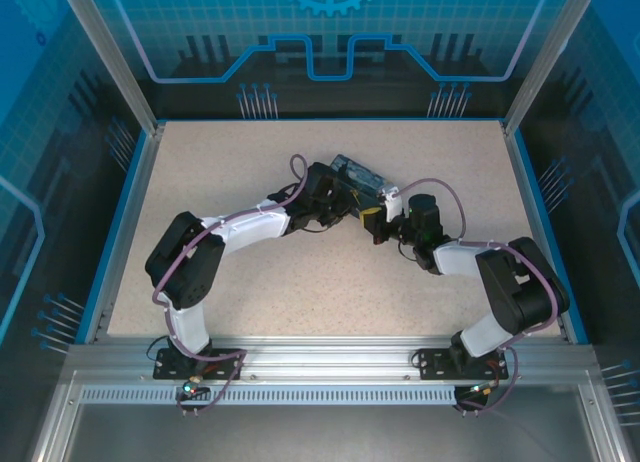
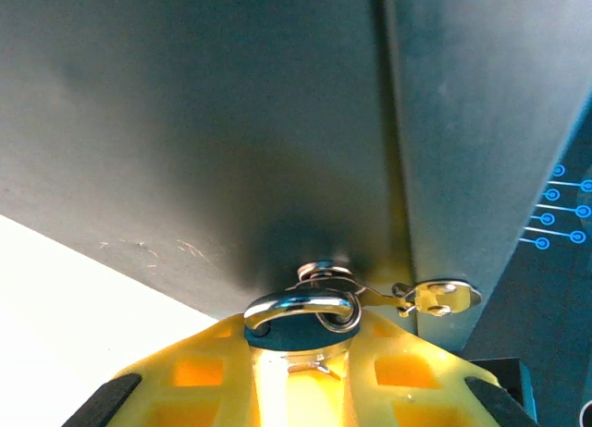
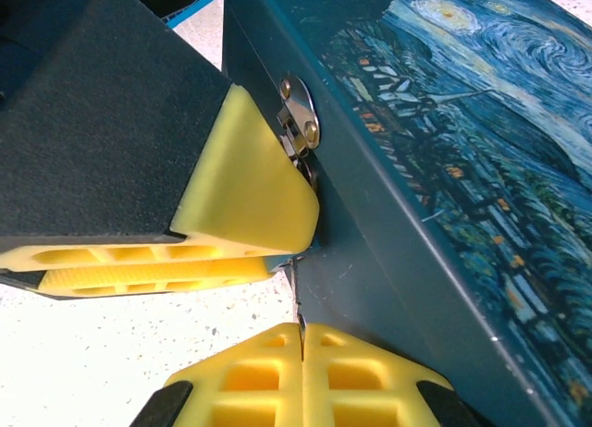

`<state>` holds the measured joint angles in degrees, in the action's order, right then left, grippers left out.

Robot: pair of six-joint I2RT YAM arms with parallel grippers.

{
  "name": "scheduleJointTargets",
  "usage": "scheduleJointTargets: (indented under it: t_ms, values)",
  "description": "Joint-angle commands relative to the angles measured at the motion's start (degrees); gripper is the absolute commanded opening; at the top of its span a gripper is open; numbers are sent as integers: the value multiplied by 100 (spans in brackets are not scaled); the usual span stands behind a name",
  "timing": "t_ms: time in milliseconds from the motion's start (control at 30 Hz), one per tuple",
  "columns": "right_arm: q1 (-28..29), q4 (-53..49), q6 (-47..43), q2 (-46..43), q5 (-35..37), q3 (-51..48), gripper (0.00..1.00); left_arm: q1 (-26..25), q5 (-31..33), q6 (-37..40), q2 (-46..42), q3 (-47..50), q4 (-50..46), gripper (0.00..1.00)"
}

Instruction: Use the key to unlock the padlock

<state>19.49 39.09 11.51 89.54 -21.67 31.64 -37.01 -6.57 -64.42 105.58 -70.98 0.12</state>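
R claw [image 3: 302, 333] pinches key [image 3: 298, 299] tip-up, just under L claw [image 3: 282, 247] beside box [image 3: 444, 122] hasp [image 3: 298, 122].

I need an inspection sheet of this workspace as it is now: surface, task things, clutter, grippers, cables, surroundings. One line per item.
Surface: speckled beige tabletop with a blue border.
Job's things: small silvery padlock with a dark body sits at the metal hasp of the blue-and-yellow painted box; thin grey metal key points up along the box's front wall.
Clutter: nothing seen.
Grippers: left gripper shut on the padlock; right gripper shut on the key, close beside the left one.
Cables: purple-grey cables run along both arms.
Surroundings: aluminium frame and blue printed panels enclose the table.
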Motion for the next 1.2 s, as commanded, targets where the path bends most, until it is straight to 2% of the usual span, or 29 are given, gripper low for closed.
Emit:
scheduleJointTargets:
  t_ms: [0,533,1167]
  values:
    - [-71,980,226,98,-416,307,0,-121,-711,61,-146,38,296,18]
    - [-92,679,6,-173,-496,239,0,-73,-784,86,-80,90,316,18]
    - [235,-190,-764,-543,-13,424,0,-61,-890,298,18,-21,64,18]
